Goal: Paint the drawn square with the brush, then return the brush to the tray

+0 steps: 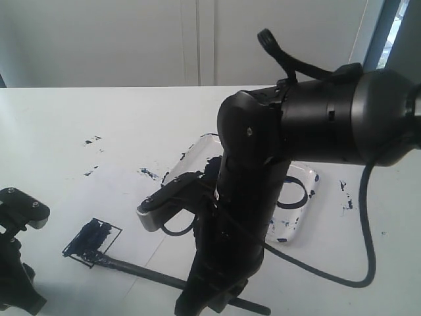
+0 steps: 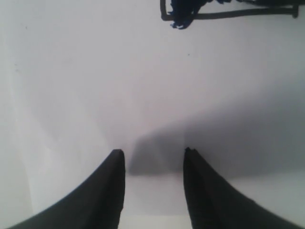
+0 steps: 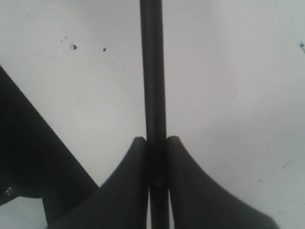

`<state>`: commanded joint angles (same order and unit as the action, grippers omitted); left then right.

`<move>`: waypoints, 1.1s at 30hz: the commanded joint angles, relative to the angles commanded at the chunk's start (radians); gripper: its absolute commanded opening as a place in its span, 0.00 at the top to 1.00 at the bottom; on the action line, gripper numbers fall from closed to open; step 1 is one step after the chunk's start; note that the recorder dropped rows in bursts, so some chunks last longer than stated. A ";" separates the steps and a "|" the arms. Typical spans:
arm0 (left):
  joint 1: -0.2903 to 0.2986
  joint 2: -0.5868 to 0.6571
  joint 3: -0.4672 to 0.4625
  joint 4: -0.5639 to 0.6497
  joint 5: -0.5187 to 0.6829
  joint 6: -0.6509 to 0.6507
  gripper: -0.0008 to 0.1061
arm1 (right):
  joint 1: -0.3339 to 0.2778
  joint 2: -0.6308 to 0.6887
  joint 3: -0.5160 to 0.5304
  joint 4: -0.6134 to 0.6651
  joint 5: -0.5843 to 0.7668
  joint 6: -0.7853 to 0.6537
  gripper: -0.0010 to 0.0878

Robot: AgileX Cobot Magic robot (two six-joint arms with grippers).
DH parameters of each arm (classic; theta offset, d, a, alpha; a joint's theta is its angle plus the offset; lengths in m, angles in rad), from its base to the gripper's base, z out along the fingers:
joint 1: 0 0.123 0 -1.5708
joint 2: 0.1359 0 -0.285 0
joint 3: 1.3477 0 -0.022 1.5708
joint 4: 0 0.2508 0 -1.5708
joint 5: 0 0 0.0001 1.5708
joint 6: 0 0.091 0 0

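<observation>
As the right arm leans low over the white sheet (image 1: 59, 164), its right gripper (image 3: 155, 140) is clenched on the brush (image 3: 152, 71), both fingers pressed flat against the thin black shaft. Brush lies at a shallow slant, running from the gripper out to the drawn square (image 1: 92, 240); dark tip end meets the square's near edge. Whether the bristles press the paper cannot be told. Square partly filled: blue-black daub over its left portion, right portion bare inside the thin outline. Left gripper (image 2: 153, 152) released, jaws apart, nothing between them, just left of the square; the square's outlined edge shows beyond its fingertips. Tray (image 1: 313, 176) sits well right of the square and farther back, largely hidden behind the right arm, rim smeared dark. Paint splatters (image 1: 92, 140) scattered on the sheet beyond the square.
</observation>
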<state>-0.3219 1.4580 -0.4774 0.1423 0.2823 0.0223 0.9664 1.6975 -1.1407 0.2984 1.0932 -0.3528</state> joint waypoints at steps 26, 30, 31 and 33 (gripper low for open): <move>0.000 0.000 0.000 0.000 0.000 0.000 0.57 | 0.000 0.000 0.000 -0.208 -0.119 0.182 0.99; 0.000 0.000 0.000 0.000 0.000 0.000 0.57 | 0.000 0.000 -0.003 -0.201 -0.137 0.180 0.99; 0.000 0.000 0.000 0.000 0.000 0.000 0.57 | 0.000 -0.002 -0.005 -0.199 -0.140 0.180 0.99; 0.000 0.000 0.000 0.000 0.000 0.000 0.57 | 0.000 -0.002 -0.008 -0.199 -0.153 0.180 0.99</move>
<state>-0.3219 1.4580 -0.4774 0.1423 0.2823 0.0223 0.9664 1.6952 -1.1484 0.0993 0.9400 -0.1725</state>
